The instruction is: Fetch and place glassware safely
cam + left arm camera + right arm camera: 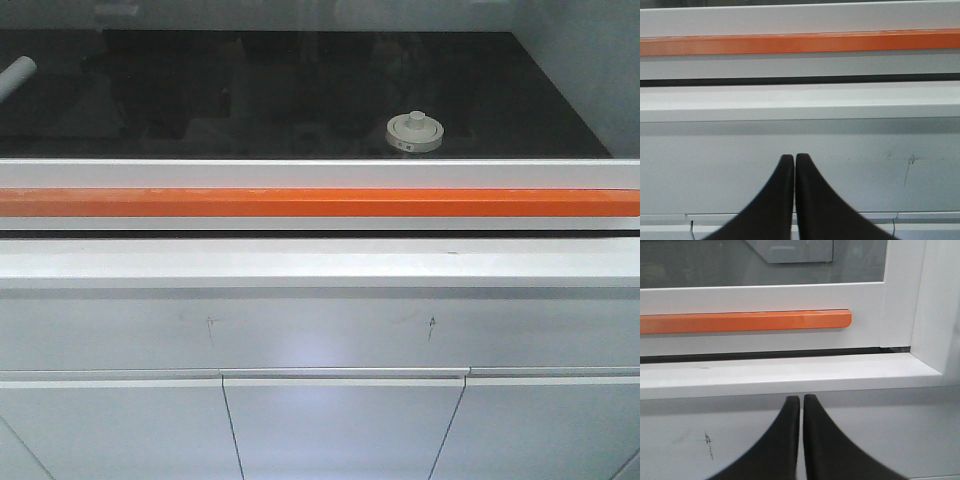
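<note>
One small squat clear glass jar with a cream-white knobbed lid (414,131) stands on the glossy black worktop (250,90), right of centre and far behind the white-framed sash (897,290) with its one long orange handle bar (320,202); its contents cannot be told. Two black grippers hang near the white cabinet front (320,330) below the ledge. The left gripper (794,159) has its fingers pressed together, the right gripper (801,400) is closed to a hairline gap, and both are empty.

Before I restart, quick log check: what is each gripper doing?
Left gripper: closed, holding nothing.
Right gripper: closed, holding nothing.
</note>
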Controlling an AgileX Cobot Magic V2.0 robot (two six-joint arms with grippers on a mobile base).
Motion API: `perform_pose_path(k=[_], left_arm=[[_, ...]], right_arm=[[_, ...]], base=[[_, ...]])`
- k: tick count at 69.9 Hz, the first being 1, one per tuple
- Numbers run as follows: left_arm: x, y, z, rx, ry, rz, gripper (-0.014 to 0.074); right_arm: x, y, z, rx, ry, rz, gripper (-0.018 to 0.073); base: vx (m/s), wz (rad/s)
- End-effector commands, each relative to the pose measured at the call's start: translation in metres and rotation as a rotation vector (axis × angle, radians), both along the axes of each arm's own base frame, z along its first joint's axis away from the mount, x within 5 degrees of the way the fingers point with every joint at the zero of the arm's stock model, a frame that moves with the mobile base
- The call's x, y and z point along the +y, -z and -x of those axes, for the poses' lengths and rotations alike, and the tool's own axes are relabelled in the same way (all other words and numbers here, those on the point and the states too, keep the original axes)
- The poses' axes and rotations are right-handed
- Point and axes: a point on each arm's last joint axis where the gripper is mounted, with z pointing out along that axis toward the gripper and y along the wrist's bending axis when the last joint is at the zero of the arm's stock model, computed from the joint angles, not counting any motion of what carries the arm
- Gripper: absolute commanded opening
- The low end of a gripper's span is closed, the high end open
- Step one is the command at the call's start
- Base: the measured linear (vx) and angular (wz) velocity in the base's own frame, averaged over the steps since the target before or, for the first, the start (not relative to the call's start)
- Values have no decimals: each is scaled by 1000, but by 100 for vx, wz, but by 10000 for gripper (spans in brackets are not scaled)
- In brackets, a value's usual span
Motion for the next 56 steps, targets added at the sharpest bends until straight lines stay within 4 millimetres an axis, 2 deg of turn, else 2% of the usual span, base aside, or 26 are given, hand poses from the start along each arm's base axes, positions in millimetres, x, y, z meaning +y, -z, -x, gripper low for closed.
perform_pose_path(k=[1,56], left_arm=[[0,3,-1,-54,-7,12,-7],[0,3,-1,-54,-7,12,-7]], right_arm=[[0,-1,0,-66,0,19,-3],[0,-1,0,-66,0,19,-3]], base=[[0,0],[0,0]])
